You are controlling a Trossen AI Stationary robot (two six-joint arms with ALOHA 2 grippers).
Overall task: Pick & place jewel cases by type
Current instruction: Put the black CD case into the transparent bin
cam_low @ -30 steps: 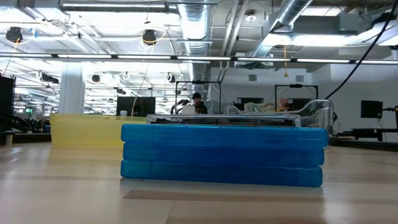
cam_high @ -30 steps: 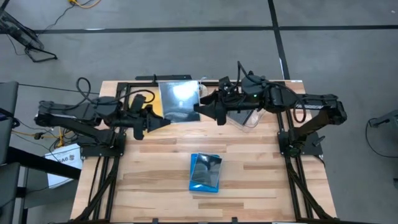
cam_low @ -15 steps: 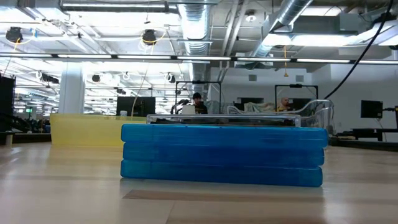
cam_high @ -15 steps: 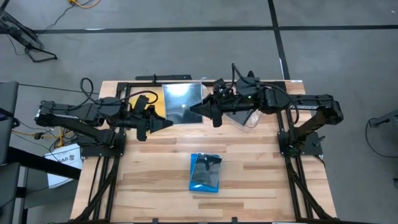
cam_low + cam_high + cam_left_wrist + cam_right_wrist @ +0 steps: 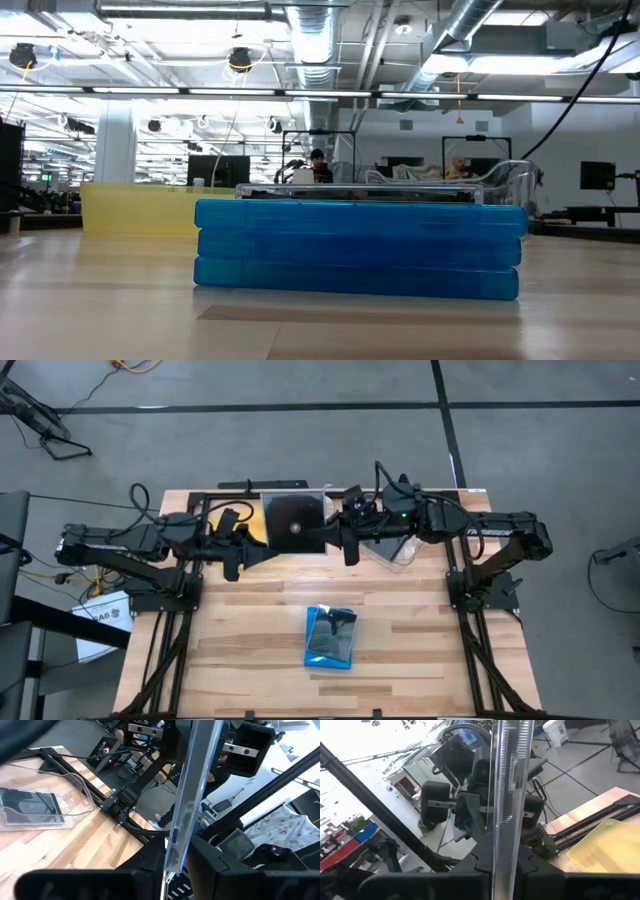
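A clear jewel case with a black inside [image 5: 293,523] hangs over the yellow tray [image 5: 252,528] at the table's far side. My left gripper [image 5: 260,552] is at its near-left corner and my right gripper [image 5: 325,540] at its right edge, the right one shut on it and the left one opening. Each wrist view shows the case edge-on between that arm's fingers [image 5: 175,870] [image 5: 502,870]. Three blue jewel cases [image 5: 328,645] [image 5: 358,248] lie stacked flat at the table's middle. Another clear-and-black case [image 5: 333,628] rests on top of them. My left gripper is letting go of the case's near-left corner [image 5: 173,851] between its two fingers, coming level from the table's left. The case is lifted clear, its face about level and turned up. My right gripper pinches the case's right edge [image 5: 503,840], toward its near corner, between its two fingers. It comes level from the table's right. The case is clear of the tray and spans the gap between both grippers.
A clear plastic tub [image 5: 398,550] stands at the far right under my right arm. In the left wrist view it holds a clear-and-black case [image 5: 31,807]. Bare wood lies on both sides of the blue stack and along the near edge.
My right gripper has closed onto the case's right edge. The case, which showed a bright glare a second ago, has tipped slightly between the two grippers and shows its black inside. It has shifted a little toward the table's right. The blue stack has not moved.
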